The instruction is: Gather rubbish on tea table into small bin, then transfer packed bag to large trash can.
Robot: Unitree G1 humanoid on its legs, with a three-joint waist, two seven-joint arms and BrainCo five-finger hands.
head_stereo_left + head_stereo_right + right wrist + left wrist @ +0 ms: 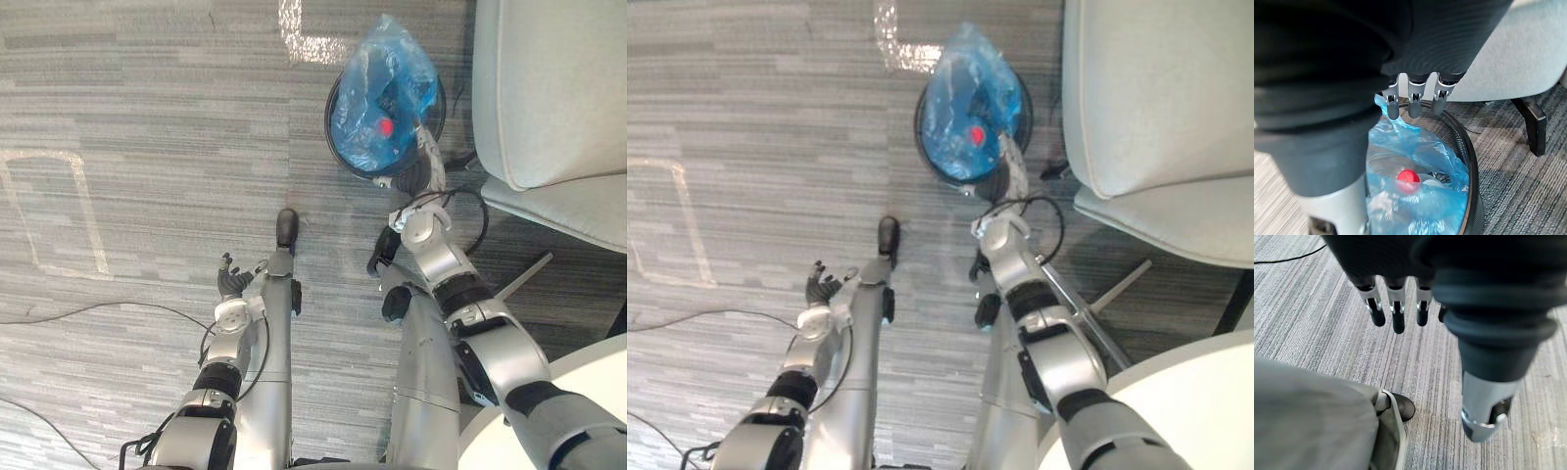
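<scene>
A small black mesh bin stands on the carpet, lined with a blue plastic bag whose top bunches up above the rim. Inside the bag lies a red round thing among clear wrappers. My right hand hangs at the bin's near rim, open, with its fingers straight just above the bag's edge and holding nothing. Low by my side, my left hand is open over bare carpet, with its fingers relaxed and nothing in it.
A light grey armchair stands close to the right of the bin, with its dark leg on the floor. A white round table's edge is at the lower right. White tape marks lie on the carpet to the left.
</scene>
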